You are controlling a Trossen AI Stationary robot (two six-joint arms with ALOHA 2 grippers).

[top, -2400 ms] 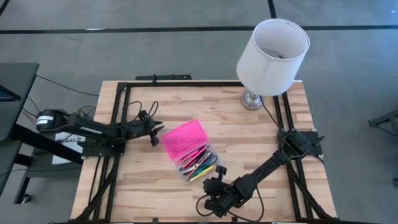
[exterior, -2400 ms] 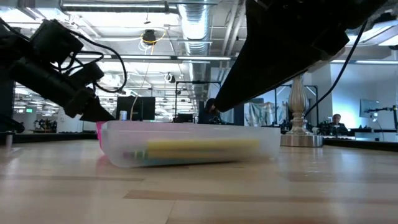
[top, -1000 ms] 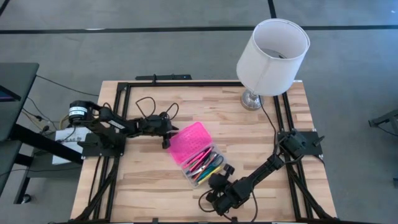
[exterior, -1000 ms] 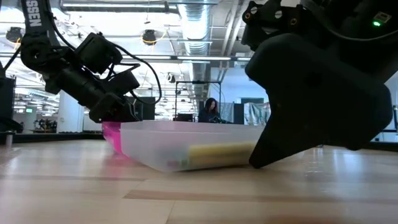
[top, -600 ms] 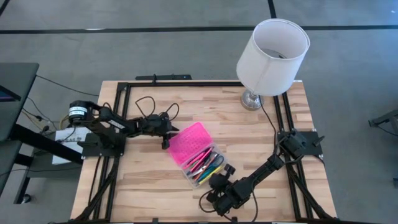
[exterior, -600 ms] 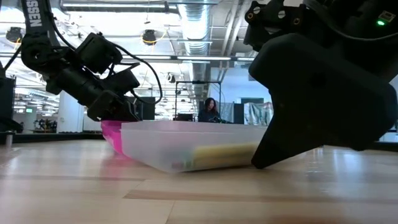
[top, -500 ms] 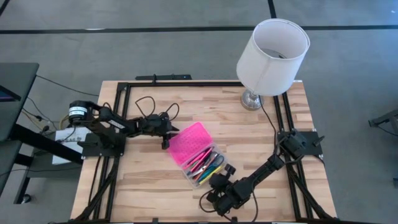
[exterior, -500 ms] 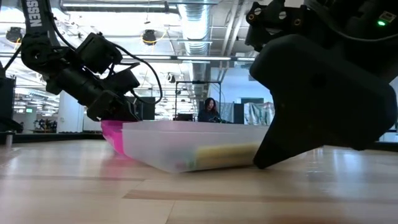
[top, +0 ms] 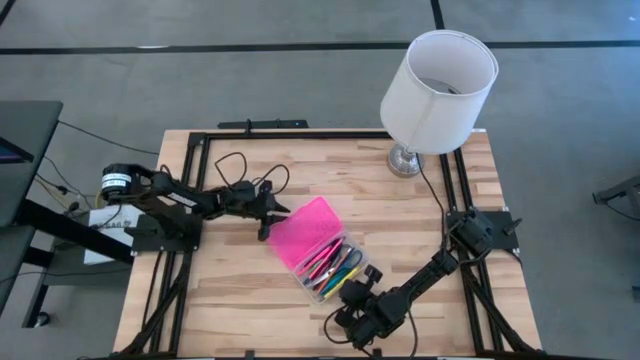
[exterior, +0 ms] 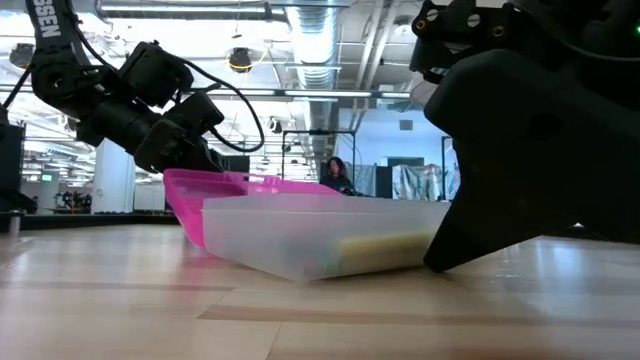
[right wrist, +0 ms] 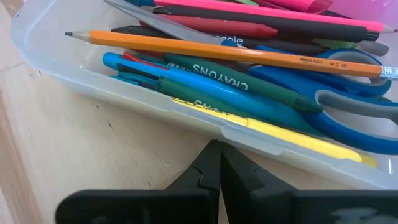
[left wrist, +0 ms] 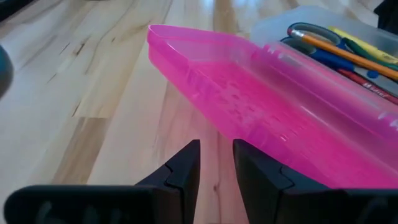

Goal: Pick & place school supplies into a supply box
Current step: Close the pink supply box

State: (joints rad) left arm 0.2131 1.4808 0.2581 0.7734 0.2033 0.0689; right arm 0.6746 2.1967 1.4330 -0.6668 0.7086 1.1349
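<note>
Left hand (left wrist: pixel 214 163), fingers slightly apart and gripping nothing, sits just under the raised pink lid (top: pixel 303 230). Right hand (right wrist: pixel 219 163), clenched shut, presses the clear supply box (top: pixel 352 283) wall, school supplies (right wrist: pixel 261 68) piled inside just beyond it.

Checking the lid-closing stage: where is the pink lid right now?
In the high view the pink lid sits mid-table, raised off the wood, hinged to the clear base; the left pincer is at its outer edge.

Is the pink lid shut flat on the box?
No, the lid stands tilted up off the box, open at one side.
</note>
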